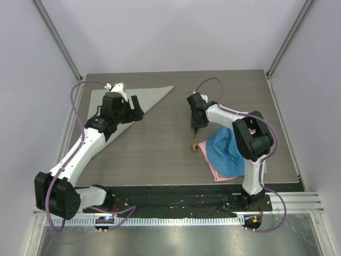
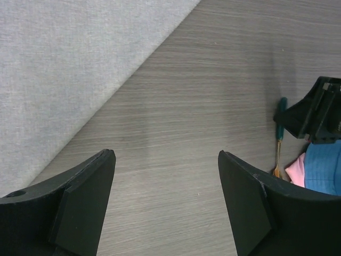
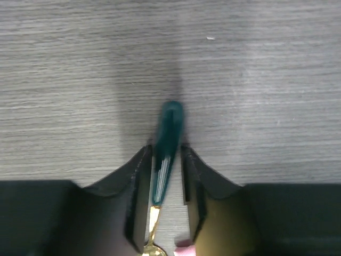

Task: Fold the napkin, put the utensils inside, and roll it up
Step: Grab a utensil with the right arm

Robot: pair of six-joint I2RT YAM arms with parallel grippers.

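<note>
Three cloths (image 1: 152,96), one spoon (image 3: 168,141) — left claw (image 2: 166,205) wide, right claw (image 3: 166,154) astride its handle.

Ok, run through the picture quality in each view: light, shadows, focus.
Top external: even, soft light, all sharp, only faint shadows. Left wrist: napkin weave crisp, left pincer fingers dark with little detail. Right wrist: spoon handle tip blurred, a broad soft shadow on the table beyond it.
</note>
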